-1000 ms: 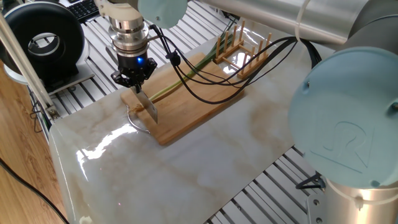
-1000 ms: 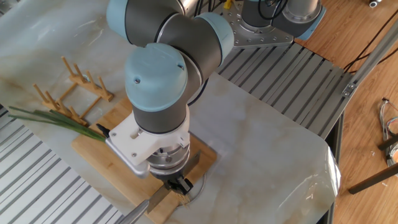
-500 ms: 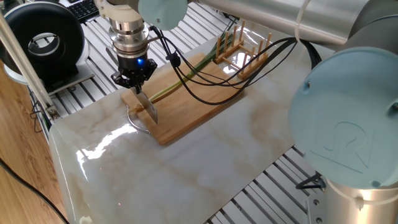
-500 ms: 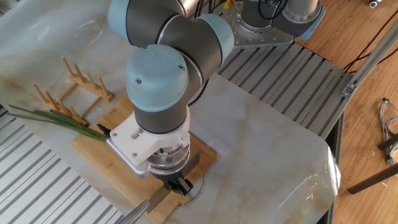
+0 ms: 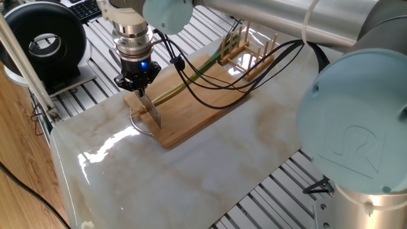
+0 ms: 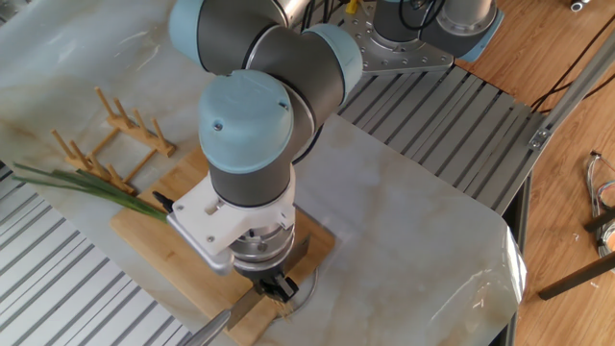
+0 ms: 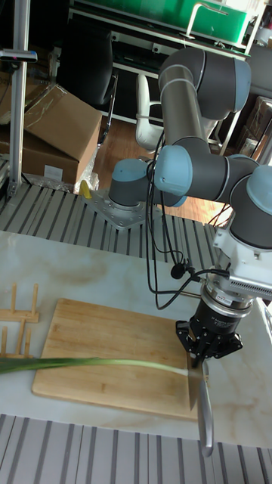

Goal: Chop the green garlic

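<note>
My gripper [image 7: 204, 361] is closed on the top of a knife's blade. The blade points down and away from me, and it stands at the pale end of the green garlic [image 7: 98, 364], at the near edge of the wooden board [image 7: 91, 340].

Compared with one second ago, almost nothing has changed. In one fixed view my gripper [image 5: 136, 83] has moved only a very little, and the knife [image 5: 150, 111] sits at the same place on the board [image 5: 197, 108]. The garlic [image 5: 184, 81] has not shifted and I see no cut pieces. I think this means I am pausing at the start of the first cut, or pressing slowly, and the chopping itself is not yet done.

The stalk goes away from my gripper along the whole board, and the green leaves pass over the far edge, beside a small wooden rack [image 5: 245, 48] that stands on the bench [image 5: 210, 165].

The views do not show the same things. The tall fixed view shows the whole stalk and the blade crossing its pale end. In the other fixed view my own wrist hides this place; there I see the leaves [image 6: 77, 183], the rack [image 6: 115, 130] and part of the knife. One fixed view shows black cables [image 5: 216, 79] hanging over the stalk beyond my gripper.
</note>
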You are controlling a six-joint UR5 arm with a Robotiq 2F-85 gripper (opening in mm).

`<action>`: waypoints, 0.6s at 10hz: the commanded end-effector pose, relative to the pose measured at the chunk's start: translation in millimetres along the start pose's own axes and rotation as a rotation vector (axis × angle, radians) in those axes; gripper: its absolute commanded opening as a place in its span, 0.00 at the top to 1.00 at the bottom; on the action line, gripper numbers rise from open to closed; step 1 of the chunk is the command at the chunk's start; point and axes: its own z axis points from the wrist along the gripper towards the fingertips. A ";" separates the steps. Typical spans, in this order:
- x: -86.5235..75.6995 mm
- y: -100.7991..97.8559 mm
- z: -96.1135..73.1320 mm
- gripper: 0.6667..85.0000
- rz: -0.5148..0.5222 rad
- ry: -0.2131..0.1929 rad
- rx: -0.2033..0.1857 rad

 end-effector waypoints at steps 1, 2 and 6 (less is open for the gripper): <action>-1.3 0.1 0.6 0.99 0.007 0.000 -0.010; -1.9 -2.4 -0.8 0.99 0.005 0.006 -0.010; -3.2 2.2 5.2 0.99 0.011 -0.001 -0.008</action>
